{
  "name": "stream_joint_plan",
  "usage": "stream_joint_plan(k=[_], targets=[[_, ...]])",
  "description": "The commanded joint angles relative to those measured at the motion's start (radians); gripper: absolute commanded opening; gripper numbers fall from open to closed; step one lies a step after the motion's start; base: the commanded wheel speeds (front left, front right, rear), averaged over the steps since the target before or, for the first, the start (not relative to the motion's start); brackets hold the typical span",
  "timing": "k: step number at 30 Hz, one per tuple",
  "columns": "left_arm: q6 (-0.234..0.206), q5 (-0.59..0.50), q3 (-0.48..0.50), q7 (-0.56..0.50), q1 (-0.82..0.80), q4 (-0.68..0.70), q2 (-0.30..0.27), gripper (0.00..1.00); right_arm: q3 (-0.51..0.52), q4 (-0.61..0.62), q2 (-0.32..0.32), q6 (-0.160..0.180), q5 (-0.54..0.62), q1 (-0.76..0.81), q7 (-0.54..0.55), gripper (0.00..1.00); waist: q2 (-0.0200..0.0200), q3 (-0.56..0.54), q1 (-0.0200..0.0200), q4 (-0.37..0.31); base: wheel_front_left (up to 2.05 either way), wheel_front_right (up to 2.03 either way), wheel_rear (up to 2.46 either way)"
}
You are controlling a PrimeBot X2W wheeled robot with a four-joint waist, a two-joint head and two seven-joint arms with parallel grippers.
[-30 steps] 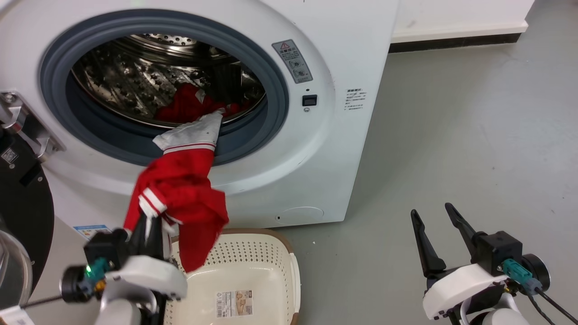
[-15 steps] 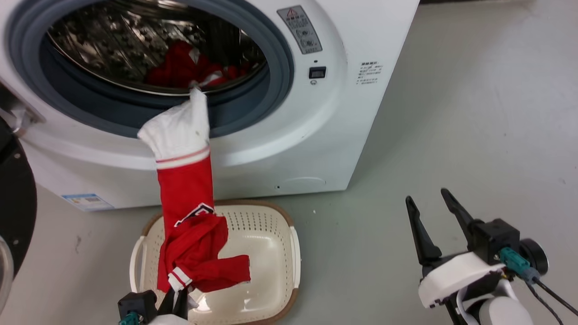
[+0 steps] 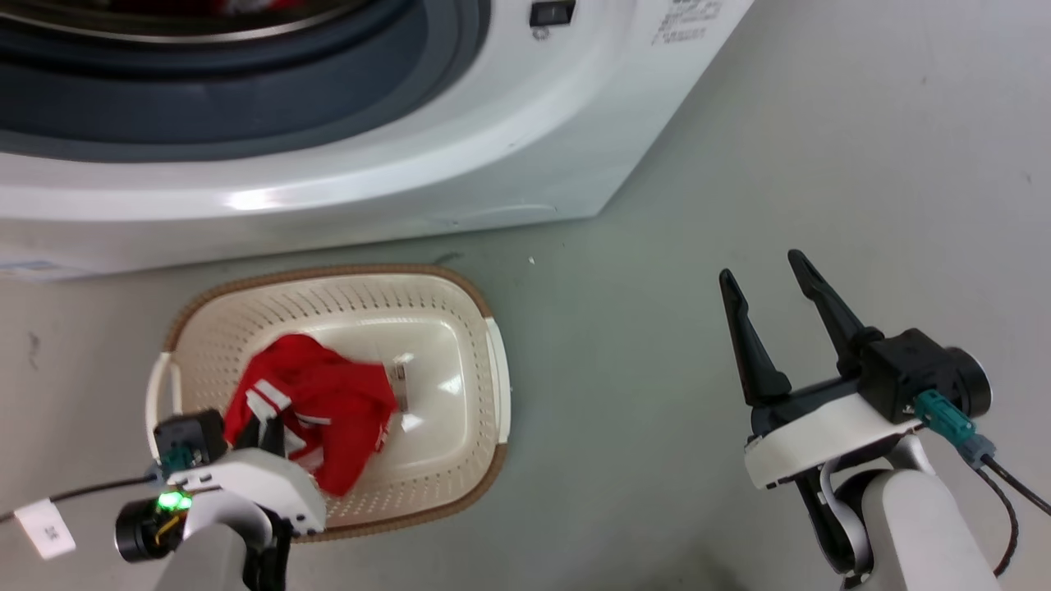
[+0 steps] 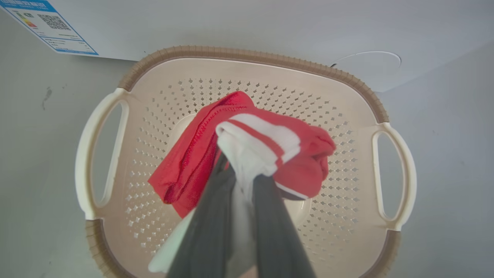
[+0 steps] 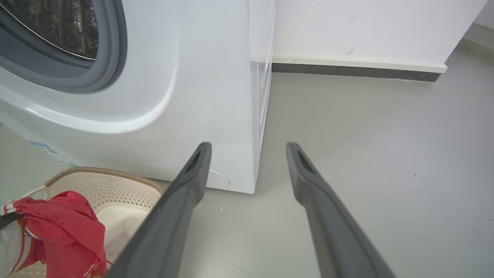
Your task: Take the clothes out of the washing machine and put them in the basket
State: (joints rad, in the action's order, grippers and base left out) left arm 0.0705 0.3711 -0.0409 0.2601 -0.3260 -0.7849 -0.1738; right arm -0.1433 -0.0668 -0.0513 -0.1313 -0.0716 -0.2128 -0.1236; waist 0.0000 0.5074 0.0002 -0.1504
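The left fingers, clamped on a red-and-white jersey, hold it low inside the basket, parked at the washing machine foot, evidently for a short drop; the right fingers hang apart, empty.

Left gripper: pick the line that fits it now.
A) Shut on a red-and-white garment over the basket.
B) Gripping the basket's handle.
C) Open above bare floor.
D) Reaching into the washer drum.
A: in the left wrist view the left gripper is closed on a white fold of the red-and-white garment, with the perforated basket directly beneath.
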Motion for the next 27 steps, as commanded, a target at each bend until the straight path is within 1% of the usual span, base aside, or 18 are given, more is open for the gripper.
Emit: stream_joint_plan(k=[1, 2, 8, 13, 16, 17, 18, 19, 22, 27], targets=[[0.007, -0.013, 0.005, 0.007, -0.043, -0.021, -0.012, 0.0, -0.006, 0.002, 0.002, 0.001, -0.007, -0.028, -0.009, 1.0, 0.0, 0.1, -0.0002, -0.04, 0.0, 0.0, 0.0], [0.012, -0.024, 0.014, 0.006, -0.119, -0.08, -0.036, 0.0, -0.022, 0.005, 0.002, 0.001, -0.015, -0.054, -0.02, 1.0, 0.0, 0.16, -0.0002, -0.061, 0.0, 0.0, 0.0], [0.016, -0.033, 0.026, 0.005, -0.233, -0.221, -0.068, 0.0, -0.06, -0.015, 0.002, 0.001, -0.038, -0.098, -0.053, 1.0, 0.0, 0.248, -0.0002, -0.103, 0.0, 0.0, 0.0], [0.018, -0.032, 0.036, 0.005, -0.282, -0.295, -0.09, 0.0, -0.085, -0.038, 0.002, 0.001, -0.052, -0.123, -0.073, 1.0, 0.0, 0.285, -0.0002, -0.131, 0.0, 0.0, 0.0], [0.014, -0.035, 0.039, 0.005, -0.293, -0.328, -0.089, 0.0, -0.09, -0.058, 0.002, 0.001, -0.059, -0.128, -0.082, 1.0, 0.0, 0.286, -0.0002, -0.137, 0.0, 0.0, 0.0], [0.016, -0.034, 0.04, 0.005, -0.297, -0.333, -0.087, 0.04, -0.089, -0.063, 0.002, 0.001, -0.06, -0.13, -0.085, 1.0, 0.0, 0.282, -0.0002, -0.136, 0.0, 0.0, 0.0], [0.017, -0.034, 0.042, 0.005, -0.298, -0.342, -0.087, 0.34, -0.089, -0.07, 0.002, 0.001, -0.06, -0.133, -0.088, 1.0, 0.0, 0.276, -0.0002, -0.135, 0.0, 0.0, 0.0], [0.018, -0.041, 0.035, 0.005, -0.292, -0.361, -0.086, 1.0, -0.089, -0.078, 0.002, 0.001, -0.061, -0.135, -0.088, 1.0, 0.0, 0.267, -0.0002, -0.134, 0.0, 0.0, 0.0], [0.018, -0.038, 0.037, 0.005, -0.283, -0.371, -0.073, 1.0, -0.082, -0.094, 0.002, 0.001, -0.055, -0.135, -0.093, 1.0, 0.0, 0.228, -0.0002, -0.121, 0.0, 0.0, 0.0], [0.027, -0.033, 0.048, 0.005, -0.24, -0.353, -0.039, 1.0, -0.063, -0.12, 0.002, 0.001, -0.035, -0.113, -0.09, 1.0, 0.0, 0.122, -0.0002, -0.084, 0.0, 0.0, 0.0]])
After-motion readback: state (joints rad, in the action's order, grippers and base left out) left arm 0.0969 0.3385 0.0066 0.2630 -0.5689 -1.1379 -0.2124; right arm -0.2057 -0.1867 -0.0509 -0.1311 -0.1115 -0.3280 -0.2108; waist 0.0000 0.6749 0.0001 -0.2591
